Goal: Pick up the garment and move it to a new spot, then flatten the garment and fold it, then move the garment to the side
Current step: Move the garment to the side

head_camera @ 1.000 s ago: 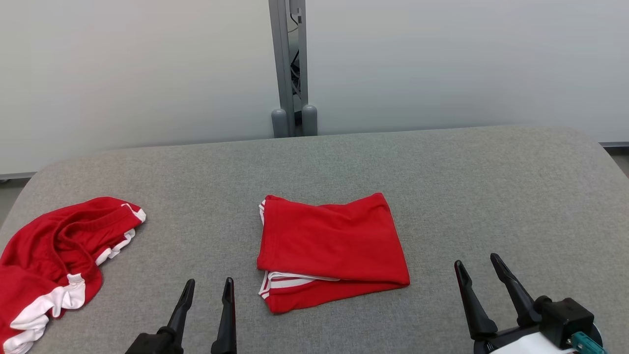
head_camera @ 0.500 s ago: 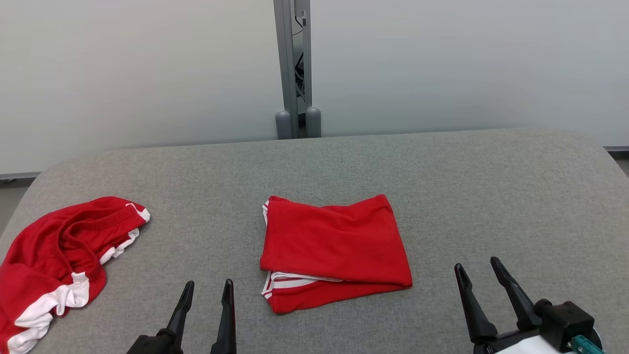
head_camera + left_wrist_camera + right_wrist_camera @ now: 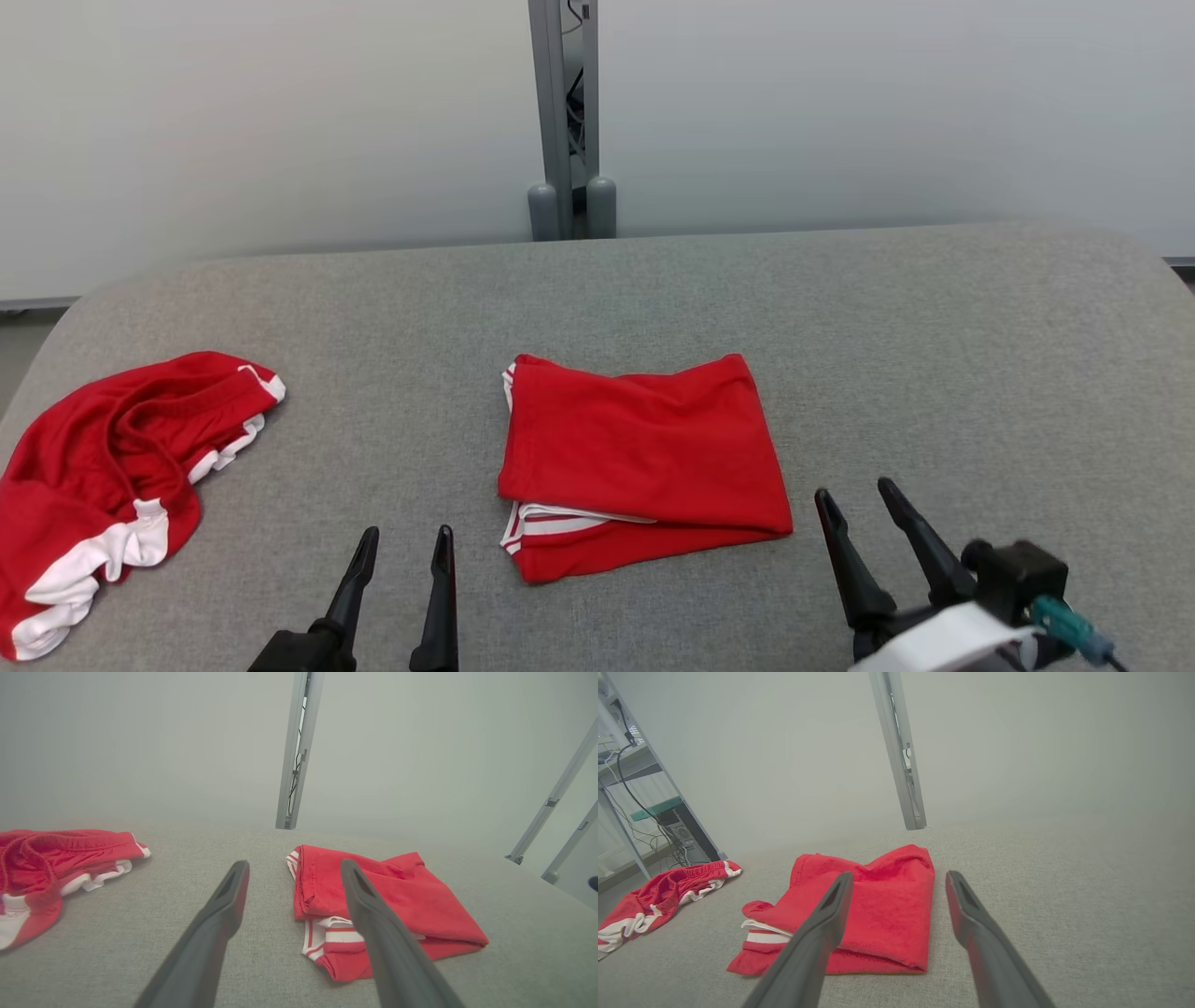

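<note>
Folding looks done: garment [image 3: 644, 462] lies folded on table [image 3: 934, 327]. Left gripper [image 3: 408, 530] and right gripper [image 3: 852, 487], near it on either side, both gape empty; moving it aside remains.

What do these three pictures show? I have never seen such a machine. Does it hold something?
This is a wheeled robot with two arms, each ending in a gripper with two long dark fingers. One picture comes from a camera on its head, looking down at a grey table; the left gripper shows at lower left, the right gripper at lower right. The other two come from wrist cameras, each looking along its own gripper's fingers. On the table lie a folded red garment in the middle and a crumpled red-and-white garment on the robot's left. Both grippers are open and hold nothing.
</note>
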You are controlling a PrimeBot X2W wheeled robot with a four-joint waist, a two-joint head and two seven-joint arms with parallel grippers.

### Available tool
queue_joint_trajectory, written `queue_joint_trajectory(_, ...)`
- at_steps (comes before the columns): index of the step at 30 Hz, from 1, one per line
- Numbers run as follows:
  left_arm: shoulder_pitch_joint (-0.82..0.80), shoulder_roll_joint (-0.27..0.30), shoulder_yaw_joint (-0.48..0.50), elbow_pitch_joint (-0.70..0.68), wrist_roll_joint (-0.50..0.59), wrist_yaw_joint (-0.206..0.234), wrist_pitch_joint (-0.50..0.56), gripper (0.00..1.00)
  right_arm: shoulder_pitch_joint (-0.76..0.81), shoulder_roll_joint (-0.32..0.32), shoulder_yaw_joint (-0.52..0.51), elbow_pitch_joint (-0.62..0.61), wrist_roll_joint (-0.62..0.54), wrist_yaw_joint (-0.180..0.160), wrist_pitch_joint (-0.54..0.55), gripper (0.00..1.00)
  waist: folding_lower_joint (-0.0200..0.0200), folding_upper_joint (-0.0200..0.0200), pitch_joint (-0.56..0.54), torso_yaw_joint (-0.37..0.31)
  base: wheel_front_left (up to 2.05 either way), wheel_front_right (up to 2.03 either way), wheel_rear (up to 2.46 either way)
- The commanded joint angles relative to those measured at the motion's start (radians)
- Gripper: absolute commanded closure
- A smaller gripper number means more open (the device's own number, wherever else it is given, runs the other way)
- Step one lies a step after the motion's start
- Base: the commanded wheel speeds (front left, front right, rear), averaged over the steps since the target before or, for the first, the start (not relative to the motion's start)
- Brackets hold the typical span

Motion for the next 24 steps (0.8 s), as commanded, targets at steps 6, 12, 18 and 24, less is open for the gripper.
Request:
queue_joint_trajectory(6,-0.037,0.003,-0.017,0.006,0.011,-0.008,-0.004,0.0,-0.15,0.003,0.034,0.154,0.154,0.0,0.003,0.0,0.0,-0.0001,0.055,0.034,0.0,0.0,0.0)
queue_joint_trajectory(12,-0.079,0.004,-0.029,0.012,0.019,-0.017,-0.004,0.0,-0.317,-0.017,0.048,0.312,0.304,0.0,0.045,0.0,0.0,-0.0001,0.116,0.076,0.0,0.0,0.0)
queue_joint_trajectory(18,-0.107,0.003,-0.036,0.018,0.024,-0.024,-0.004,0.0,-0.415,-0.051,0.082,0.423,0.437,0.0,0.095,0.0,0.0,-0.0001,0.154,0.106,0.0,0.0,0.0)
queue_joint_trajectory(24,-0.128,0.003,-0.044,0.014,0.018,-0.022,-0.004,0.0,-0.461,-0.079,0.145,0.501,0.492,0.0,0.099,0.0,0.0,-0.0001,0.186,0.125,0.0,0.0,0.0)
